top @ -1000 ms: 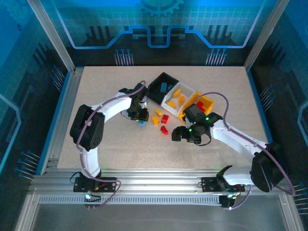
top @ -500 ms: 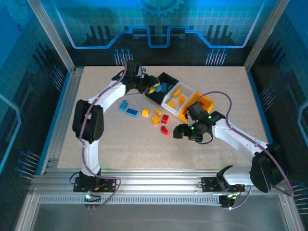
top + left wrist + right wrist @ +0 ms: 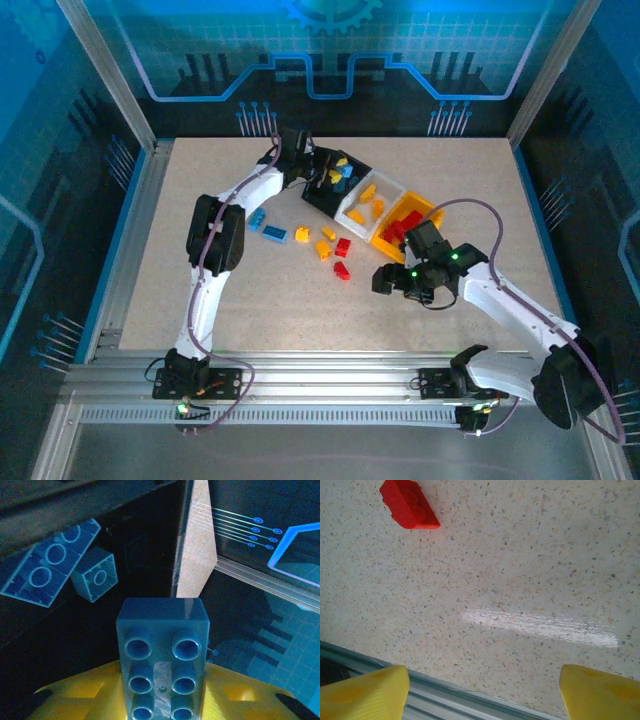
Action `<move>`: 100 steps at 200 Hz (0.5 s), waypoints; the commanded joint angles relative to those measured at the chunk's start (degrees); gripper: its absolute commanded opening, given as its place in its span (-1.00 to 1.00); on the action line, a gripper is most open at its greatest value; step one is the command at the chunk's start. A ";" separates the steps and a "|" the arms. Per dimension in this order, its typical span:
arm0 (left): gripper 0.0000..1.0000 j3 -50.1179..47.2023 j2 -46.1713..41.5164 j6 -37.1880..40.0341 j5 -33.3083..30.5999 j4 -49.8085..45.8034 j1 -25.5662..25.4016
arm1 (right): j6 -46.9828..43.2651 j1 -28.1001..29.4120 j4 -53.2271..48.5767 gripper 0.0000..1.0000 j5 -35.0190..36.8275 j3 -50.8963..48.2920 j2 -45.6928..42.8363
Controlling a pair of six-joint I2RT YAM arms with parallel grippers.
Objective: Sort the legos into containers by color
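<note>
My left gripper (image 3: 333,177) hangs over the black container (image 3: 316,203), shut on a blue lego (image 3: 162,652) that sits between its yellow fingers (image 3: 75,700). Two more blue legos (image 3: 47,562) lie inside that bin below it. The white container (image 3: 352,216) holds orange legos, and the yellow-orange container (image 3: 432,213) holds red ones. Loose blue (image 3: 273,234), orange (image 3: 323,248) and red (image 3: 342,270) legos lie on the table left of the bins. My right gripper (image 3: 384,281) is open well above bare table, with a red lego (image 3: 409,505) ahead of it.
The speckled table (image 3: 300,300) has free room in front of the loose bricks. An aluminium rail (image 3: 445,697) marks the table's edge beside my right gripper. Frame posts (image 3: 105,70) and blue walls enclose the workspace.
My left arm swung from the loose bricks on the table up to the black bin, carrying the blue lego. My right arm drifted slightly to the right.
</note>
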 commanded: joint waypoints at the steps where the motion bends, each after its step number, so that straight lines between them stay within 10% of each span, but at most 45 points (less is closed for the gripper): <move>1: -0.18 1.93 0.94 -1.41 -0.14 0.10 0.00 | 1.27 -0.88 -1.66 0.61 0.66 -1.07 -1.22; 100: -0.01 -3.83 -3.07 -0.58 0.12 1.24 0.40 | 2.58 -0.74 -1.55 0.61 -0.17 -1.59 -2.13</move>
